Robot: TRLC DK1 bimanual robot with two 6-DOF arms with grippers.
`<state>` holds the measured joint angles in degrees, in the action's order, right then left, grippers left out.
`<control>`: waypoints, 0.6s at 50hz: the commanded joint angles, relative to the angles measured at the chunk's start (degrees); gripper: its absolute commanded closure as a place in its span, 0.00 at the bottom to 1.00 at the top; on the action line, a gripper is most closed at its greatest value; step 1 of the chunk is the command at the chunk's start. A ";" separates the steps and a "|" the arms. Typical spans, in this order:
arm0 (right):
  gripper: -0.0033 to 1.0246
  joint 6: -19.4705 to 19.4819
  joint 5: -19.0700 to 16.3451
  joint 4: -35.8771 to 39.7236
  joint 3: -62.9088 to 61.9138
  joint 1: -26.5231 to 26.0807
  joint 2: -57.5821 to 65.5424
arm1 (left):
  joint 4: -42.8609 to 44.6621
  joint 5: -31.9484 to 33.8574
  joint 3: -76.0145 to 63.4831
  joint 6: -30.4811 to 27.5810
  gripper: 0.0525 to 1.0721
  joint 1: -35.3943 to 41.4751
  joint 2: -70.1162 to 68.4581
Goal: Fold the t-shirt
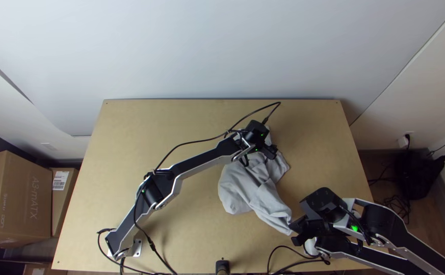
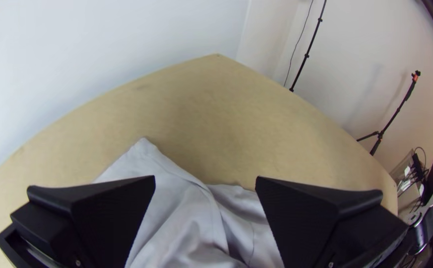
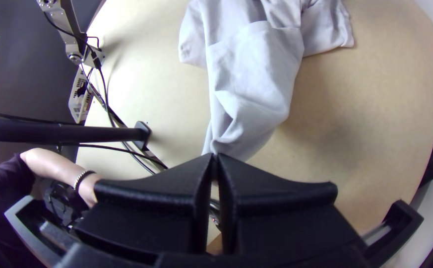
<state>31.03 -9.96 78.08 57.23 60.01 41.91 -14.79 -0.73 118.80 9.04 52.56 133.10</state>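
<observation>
A light grey t-shirt [image 1: 255,188] lies bunched on the table right of the middle, one end drawn toward the near right. Over its far end is my left gripper [image 1: 272,152]; in the left wrist view the left gripper [image 2: 205,181] stands open, with t-shirt cloth [image 2: 186,218] between and beyond its fingers. My right gripper [image 1: 294,229] is at the near right end of the cloth. In the right wrist view the right gripper [image 3: 215,158] is shut on a gathered edge of the t-shirt [image 3: 256,74], which stretches away from the fingertips with folds.
The wooden table [image 1: 146,127] shows bare wood at its far left and far right. Black cables [image 1: 288,249] run along the near edge by a dark post [image 1: 223,267]. A person's forearm [image 3: 57,166] is beside the near edge in the right wrist view.
</observation>
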 commanded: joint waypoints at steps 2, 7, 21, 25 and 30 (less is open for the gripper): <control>0.97 -0.18 -0.50 -0.48 -0.89 0.72 -1.04 | -3.41 -1.55 6.79 0.45 0.04 1.50 5.33; 0.97 -0.09 -0.50 -0.48 -0.81 0.64 -1.31 | -4.64 -1.90 9.60 -0.51 0.05 1.94 8.14; 0.97 -0.26 -0.42 -0.92 -0.10 -0.95 -1.74 | -5.52 -7.62 9.69 -3.06 0.97 2.90 11.31; 0.97 -0.44 -0.15 -1.00 0.16 -1.91 -1.92 | -6.40 -8.06 9.69 -2.80 0.97 1.76 10.34; 0.97 -0.88 1.25 -1.62 0.78 -2.70 -2.10 | -7.63 -7.97 9.60 -1.22 0.97 -0.35 7.09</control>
<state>31.00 -9.69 77.12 57.25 58.15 40.51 -21.39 -8.05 127.02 6.66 54.57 143.17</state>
